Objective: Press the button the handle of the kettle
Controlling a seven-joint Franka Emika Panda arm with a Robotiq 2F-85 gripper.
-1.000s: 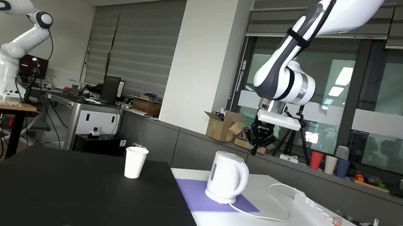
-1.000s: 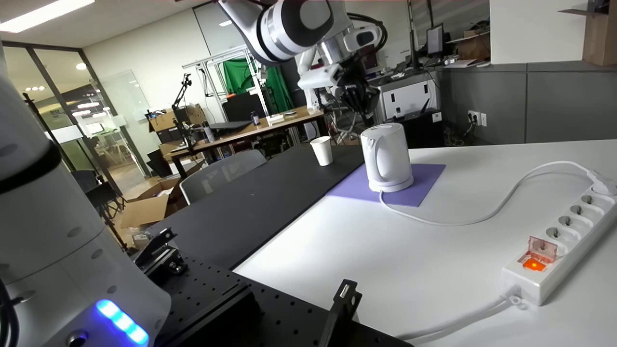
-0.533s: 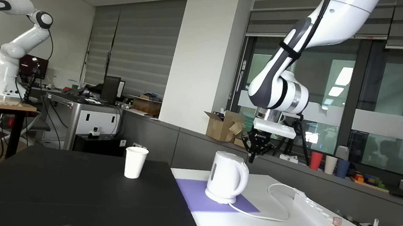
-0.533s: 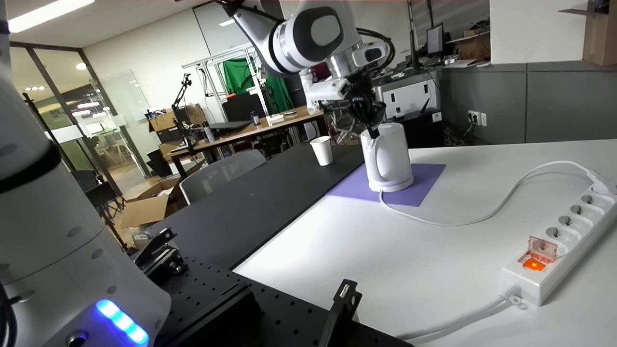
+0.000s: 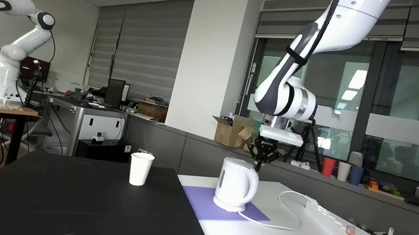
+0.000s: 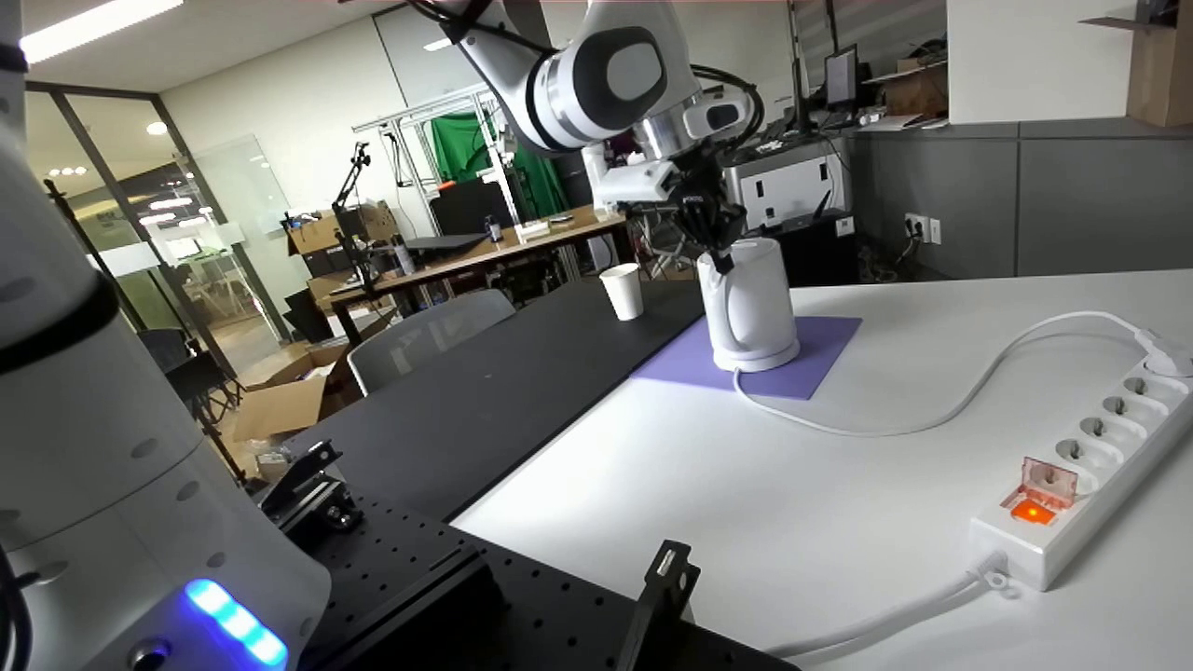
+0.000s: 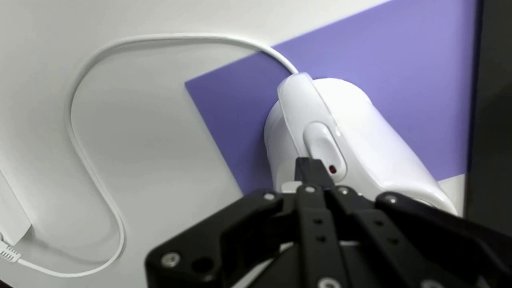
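The white kettle (image 5: 232, 188) stands upright on a purple mat, also seen in an exterior view (image 6: 766, 308) and in the wrist view (image 7: 384, 140). Its loop handle (image 7: 300, 98) carries an oval white button (image 7: 321, 144) with a small dark red spot. The handle also shows in both exterior views (image 5: 253, 187) (image 6: 729, 312). My black gripper (image 7: 313, 161) is shut with nothing between its fingertips. The tips overlap the button's edge in the wrist view. In both exterior views the gripper (image 5: 257, 168) (image 6: 722, 266) is at the handle's top; I cannot tell whether it touches.
The purple mat (image 6: 825, 345) lies on a white table (image 6: 792, 503) beside a black table (image 5: 90, 212). A white cup (image 5: 140, 169) stands on the black table. A white cord (image 7: 74, 132) runs from the kettle to a power strip (image 6: 1100, 466) with a lit orange switch.
My gripper has moved down and toward the kettle, coming to the top of the handle, with only a small shift in the last half second. The kettle has not moved.
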